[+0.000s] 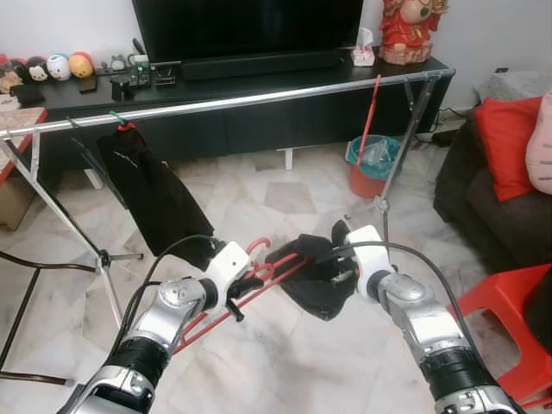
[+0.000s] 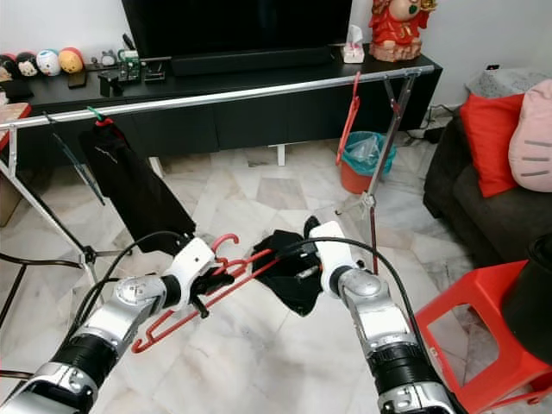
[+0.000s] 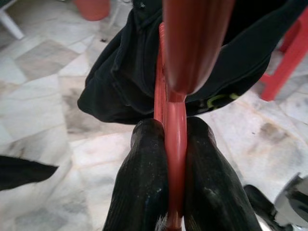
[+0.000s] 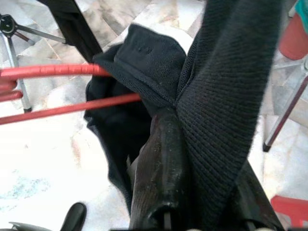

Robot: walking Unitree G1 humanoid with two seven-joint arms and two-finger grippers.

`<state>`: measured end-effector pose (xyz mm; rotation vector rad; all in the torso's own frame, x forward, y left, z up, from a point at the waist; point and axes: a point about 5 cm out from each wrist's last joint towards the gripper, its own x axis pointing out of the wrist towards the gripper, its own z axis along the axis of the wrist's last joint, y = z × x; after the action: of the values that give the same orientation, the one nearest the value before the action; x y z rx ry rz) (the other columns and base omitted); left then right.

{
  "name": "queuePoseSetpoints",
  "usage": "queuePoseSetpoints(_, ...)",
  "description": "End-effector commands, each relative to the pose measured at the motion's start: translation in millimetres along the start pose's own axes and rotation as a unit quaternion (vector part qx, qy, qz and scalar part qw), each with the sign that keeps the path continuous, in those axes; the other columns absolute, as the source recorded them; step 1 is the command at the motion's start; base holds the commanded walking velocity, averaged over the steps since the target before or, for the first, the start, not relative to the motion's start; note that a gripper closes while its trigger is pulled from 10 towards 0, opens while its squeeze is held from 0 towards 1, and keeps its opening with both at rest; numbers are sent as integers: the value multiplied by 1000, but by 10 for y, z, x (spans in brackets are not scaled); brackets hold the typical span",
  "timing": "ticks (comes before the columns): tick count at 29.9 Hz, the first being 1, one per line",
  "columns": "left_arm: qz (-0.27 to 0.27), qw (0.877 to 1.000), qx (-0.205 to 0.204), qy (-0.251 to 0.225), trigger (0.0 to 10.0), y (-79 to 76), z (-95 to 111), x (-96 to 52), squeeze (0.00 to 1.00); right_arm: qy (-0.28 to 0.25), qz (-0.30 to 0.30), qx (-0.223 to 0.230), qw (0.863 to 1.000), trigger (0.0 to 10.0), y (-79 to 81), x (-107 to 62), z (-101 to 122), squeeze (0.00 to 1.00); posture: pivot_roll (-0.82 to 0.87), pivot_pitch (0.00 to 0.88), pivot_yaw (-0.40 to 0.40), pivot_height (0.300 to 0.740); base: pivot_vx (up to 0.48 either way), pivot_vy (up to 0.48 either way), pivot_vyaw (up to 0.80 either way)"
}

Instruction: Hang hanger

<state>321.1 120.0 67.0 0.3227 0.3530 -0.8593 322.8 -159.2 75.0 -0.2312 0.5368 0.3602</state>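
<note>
Hanger (image 2: 207, 289) being gripped by left gripper (image 3: 175, 159), fingers clamping red bar; right gripper (image 4: 192, 159) pinching black cloth (image 1: 315, 280); next: working cloth onto hanger

No text, label, brand, number or sign can be read anywhere in these views.

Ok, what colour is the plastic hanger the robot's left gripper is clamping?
Red: the thin plastic hanger is clearest in the left wrist view, pinched in the left gripper.
</note>
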Motion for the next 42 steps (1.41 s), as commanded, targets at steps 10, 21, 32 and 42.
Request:
queuePoseSetpoints(10, 98, 995, -16, 25, 10000, 194, -69, -23, 0, -28, -1, -12, 1000, 10000, 3, -41, 165, 0, -23, 14, 10, 740, 0, 0, 0)
queuePoseSetpoints(21, -81, 994, -29, -68, 10000, -78, 102, -58, 0, -23, 1, -15, 1000, 10000, -17, -53, 150, 0, -27, 14, 7, 740, 0, 0, 0)
queuePoseSetpoints(32, -201, 978, -32, -49, 10000, -256, 55, -177, 0, -26, 11, -28, 999, 10000, -36, -52, 209, 0, -22, 13, 4, 740, 0, 0, 0)
queuePoseSetpoints(42, -214, 976, -27, -33, 10000, -296, 45, -187, 0, -31, 12, -34, 999, 10000, -47, -49, 269, 0, -24, 10, 6, 740, 0, 0, 0)
